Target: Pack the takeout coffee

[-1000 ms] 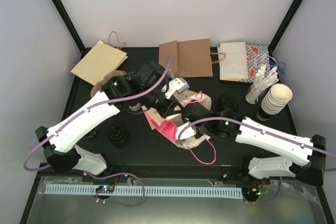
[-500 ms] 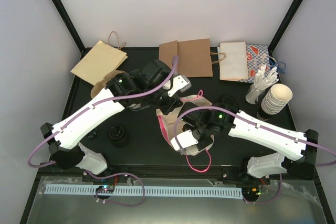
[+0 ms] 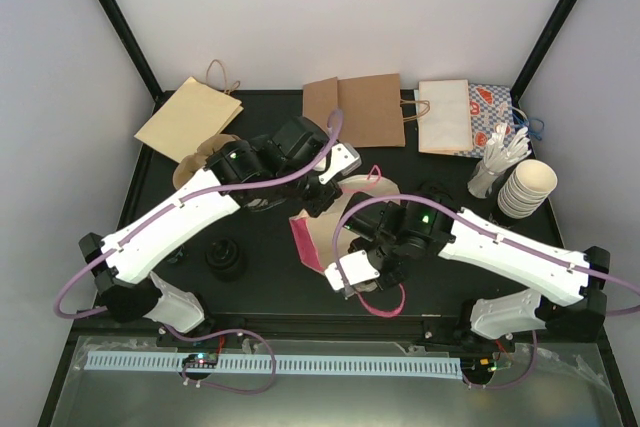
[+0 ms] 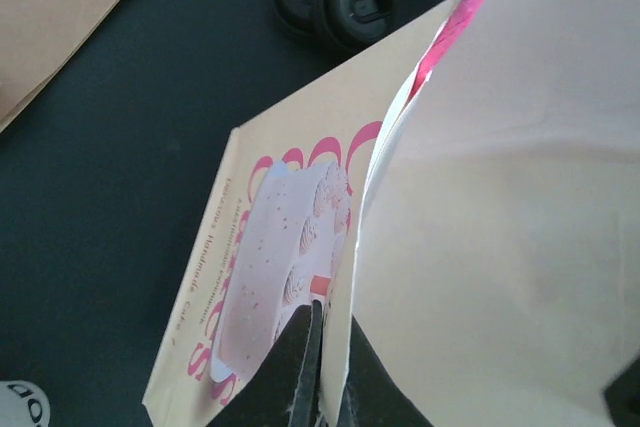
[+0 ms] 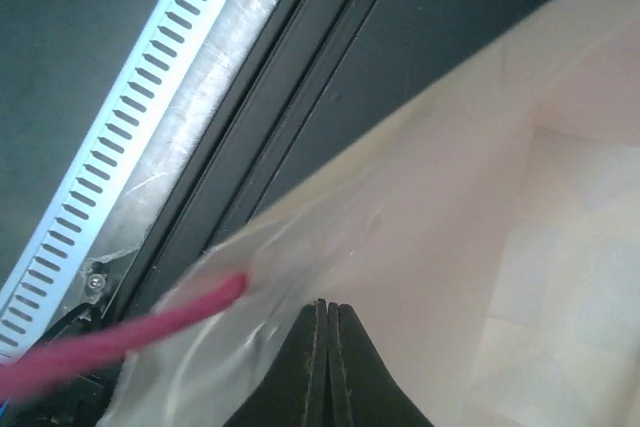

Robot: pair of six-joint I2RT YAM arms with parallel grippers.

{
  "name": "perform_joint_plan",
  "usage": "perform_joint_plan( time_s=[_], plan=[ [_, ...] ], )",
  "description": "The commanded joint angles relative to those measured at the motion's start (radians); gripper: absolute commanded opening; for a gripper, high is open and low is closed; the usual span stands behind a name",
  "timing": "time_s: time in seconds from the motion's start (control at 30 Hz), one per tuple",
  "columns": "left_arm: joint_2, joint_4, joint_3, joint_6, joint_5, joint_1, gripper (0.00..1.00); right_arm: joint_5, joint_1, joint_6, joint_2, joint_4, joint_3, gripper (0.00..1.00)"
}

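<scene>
The left gripper (image 4: pixel 322 352) is closed on the far edge of the bag (image 3: pixel 312 237), one dark finger on each side of the paper wall. The right gripper (image 5: pixel 327 327) is closed too, fingers pressed together on the bag's near wall beside a pink handle (image 5: pixel 120 335). The bag sits mid-table, mouth open between them. The cup (image 4: pixel 14 403) shows only as a white sliver with dark print low in the left wrist view, on the table (image 3: pixel 265 282), apart from the bag. Two lids (image 4: pixel 335 5) lie right of the bag
</scene>
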Motion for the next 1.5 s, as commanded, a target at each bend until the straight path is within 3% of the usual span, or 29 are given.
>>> perform_joint_plan(
  time_s=[0.0,0.13,0.37,0.67,0.73,0.8,0.87,1.03,1.23,1.3,1.47],
  plan=[
    [-0.007,0.036,-0.027,-0.002,-0.095,0.001,0.02,-0.065,0.018,0.020,-0.009,-0.064,0.038,0.01],
    [-0.006,0.044,-0.043,-0.011,-0.063,0.001,0.02,-0.014,0.021,0.043,-0.004,-0.049,0.072,0.01],
    [-0.006,0.074,-0.075,-0.060,-0.011,0.003,0.02,0.424,0.020,0.136,-0.039,0.162,0.110,0.01],
    [0.005,0.094,-0.071,-0.189,0.016,0.038,0.02,0.611,0.018,0.256,-0.165,0.326,0.146,0.05],
    [0.002,0.109,-0.075,-0.235,0.034,0.051,0.02,0.669,0.013,0.346,-0.211,0.373,0.124,0.15],
    [-0.004,0.135,-0.082,-0.282,0.046,0.062,0.02,0.765,-0.002,0.490,-0.265,0.451,0.095,0.38],
    [-0.009,0.167,-0.093,-0.334,0.054,0.075,0.02,0.922,-0.032,0.688,-0.308,0.546,0.076,0.50],
    [-0.006,0.260,-0.123,-0.491,0.075,0.112,0.02,0.928,-0.283,1.087,-0.271,0.341,0.232,0.54],
    [0.016,0.365,-0.175,-0.643,0.083,0.154,0.03,0.876,-0.422,1.212,-0.216,0.226,0.238,0.67],
    [0.016,0.397,-0.195,-0.666,0.064,0.157,0.13,0.859,-0.457,1.229,-0.237,0.256,0.203,0.67],
    [-0.006,0.391,-0.208,-0.650,0.007,0.161,0.74,0.827,-0.504,1.227,-0.270,0.292,0.143,0.70]
  ],
)
